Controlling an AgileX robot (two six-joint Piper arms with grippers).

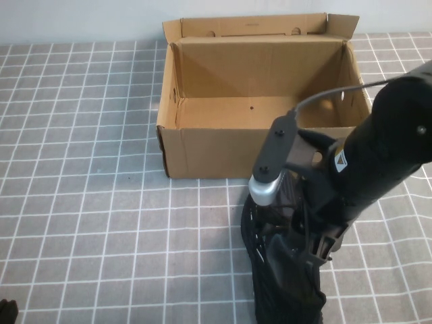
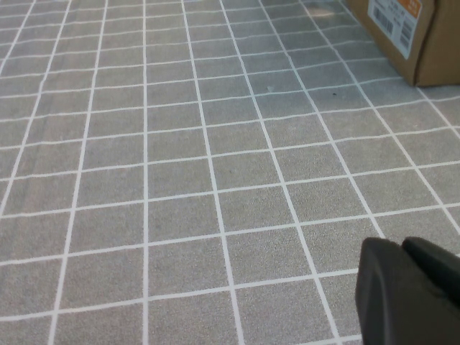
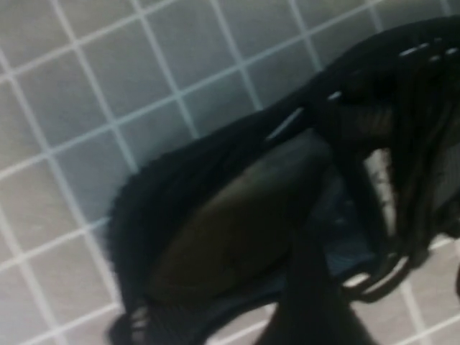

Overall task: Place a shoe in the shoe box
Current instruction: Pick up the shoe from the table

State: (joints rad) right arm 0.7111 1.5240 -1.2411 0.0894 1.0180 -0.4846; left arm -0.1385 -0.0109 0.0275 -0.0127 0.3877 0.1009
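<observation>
Shoe lies at the near edge of the bench toward the right corner, just in front of the open shoe box. My right gripper is down on its collar; whether the fingers have clenched I cannot tell. Left gripper parked near the near left corner, fingers together, holding nothing.

Judgement: knit upper soft and light, will fold under pressure; sole stiffer. Best hold: collar or heel wall.

Writing: box side carries an orange-and-white label with barcode, text unreadable. Warning triangle sticker on my arm.
</observation>
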